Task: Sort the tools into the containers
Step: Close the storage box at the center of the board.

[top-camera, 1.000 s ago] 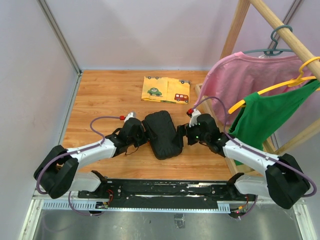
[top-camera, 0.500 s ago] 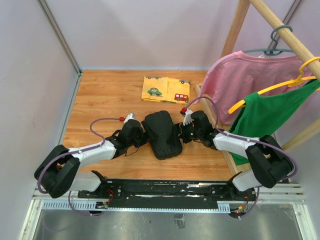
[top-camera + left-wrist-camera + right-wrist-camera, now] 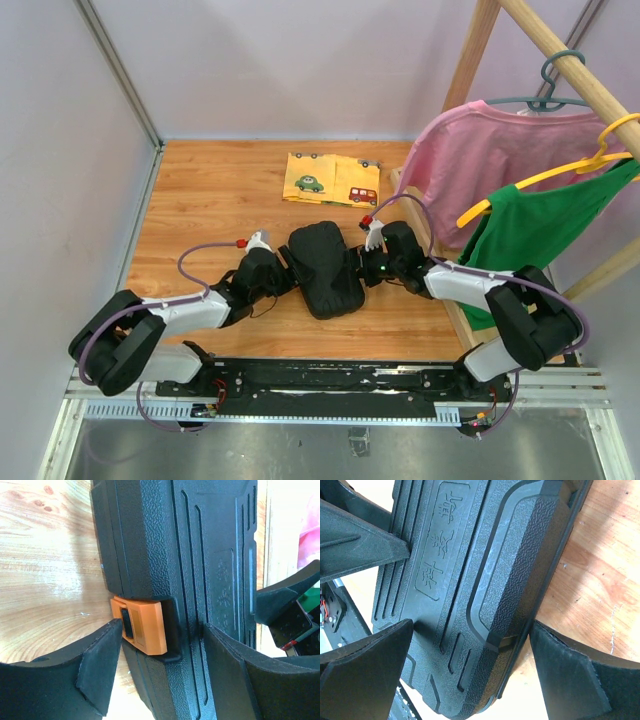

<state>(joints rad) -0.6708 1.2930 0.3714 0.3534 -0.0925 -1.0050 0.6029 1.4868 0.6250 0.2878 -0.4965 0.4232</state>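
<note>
White arms (image 3: 185, 310), black fingers (image 3: 97, 672), purple cables (image 3: 199, 250)

One black tool case (image 3: 325, 268) lying between arms. One orange latch (image 3: 142, 625) showing on its edge. Two arms reaching in, each ending in one gripper: left gripper (image 3: 282, 272), right gripper (image 3: 362, 268). One yellow cloth (image 3: 332, 180) lying beyond. Two shirts hanging: one pink shirt (image 3: 470, 160), one green shirt (image 3: 530, 240). Two hangers carrying them: one teal hanger (image 3: 548, 80), one yellow hanger (image 3: 560, 175). One wooden rack (image 3: 470, 60) standing at right.
</note>
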